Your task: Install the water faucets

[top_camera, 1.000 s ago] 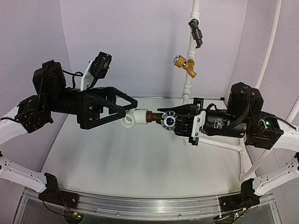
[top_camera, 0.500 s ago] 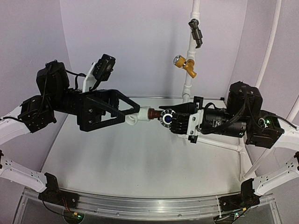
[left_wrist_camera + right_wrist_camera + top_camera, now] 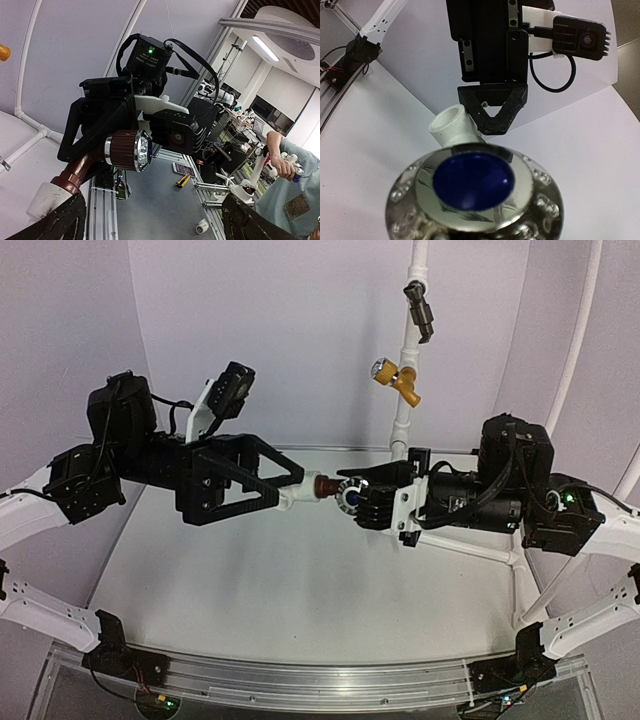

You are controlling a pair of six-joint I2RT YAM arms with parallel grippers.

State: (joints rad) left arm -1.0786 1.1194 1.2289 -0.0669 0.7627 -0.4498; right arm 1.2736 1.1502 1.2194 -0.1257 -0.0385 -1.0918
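Observation:
The water faucet point(image 3: 328, 487) hangs in mid-air between the arms, with a reddish-brown stem and a round knob with a blue centre point(image 3: 474, 181). My right gripper point(image 3: 368, 502) is shut on its body behind the knob; its fingers are hidden in the right wrist view. The white elbow fitting point(image 3: 290, 499) sits on the stem's far end. My left gripper point(image 3: 293, 487) covers part of it from above. In the left wrist view my left gripper point(image 3: 152, 227) has its fingers point(image 3: 55, 222) wide apart, and the elbow point(image 3: 46, 200) lies by the left one.
An upright white pipe point(image 3: 404, 415) stands at the back with a yellow-brass valve point(image 3: 396, 376) and a dark valve point(image 3: 420, 312) on it. More white pipes point(image 3: 578, 335) run at the right. A metal rail point(image 3: 300, 680) edges the table's front.
My left gripper has moved right and rolled, now covering part of the elbow. My right gripper has shifted the faucet a little to the left.

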